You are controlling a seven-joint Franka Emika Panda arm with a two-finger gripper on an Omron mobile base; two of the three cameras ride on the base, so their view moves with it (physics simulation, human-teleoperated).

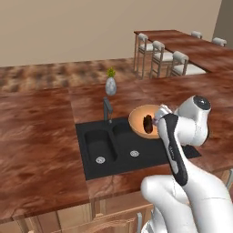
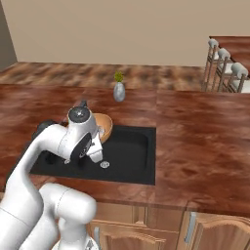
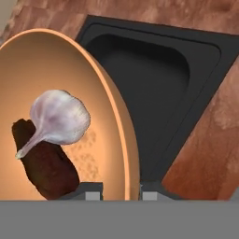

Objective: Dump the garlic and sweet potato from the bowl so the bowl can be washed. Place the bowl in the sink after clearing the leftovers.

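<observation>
The bowl (image 1: 144, 120) sits at the centre of the left base view, lifted and tipped on edge over the right-hand basin of the sink (image 1: 98, 136), its open face turned toward the camera and its rim held by the gripper (image 1: 158, 120) at the end of the arm. The sweet potato (image 1: 148, 122) shows there as a dark lump inside the bowl, not yet out. What the dump turns on is that the leftovers lie in the bowl while the black basin is below and beyond the rim: in the hand view the bowl (image 3: 56, 93) takes the left half, the sink (image 3: 154, 70) opens at upper right, and the garlic (image 3: 58, 116) rests against the sweet potato (image 3: 44, 161), whose long axis runs from mid-left down toward the bottom centre. The gripper (image 3: 121, 192) pinches the bowl's rim, one finger tip on either side of it at the bottom edge. From the right base view the arm covers most of the bowl (image 2: 103, 124), so its contents are hidden there, but that view makes plain that it hangs over the sink (image 2: 132, 151) and not over the wooden counter (image 2: 205, 136).
</observation>
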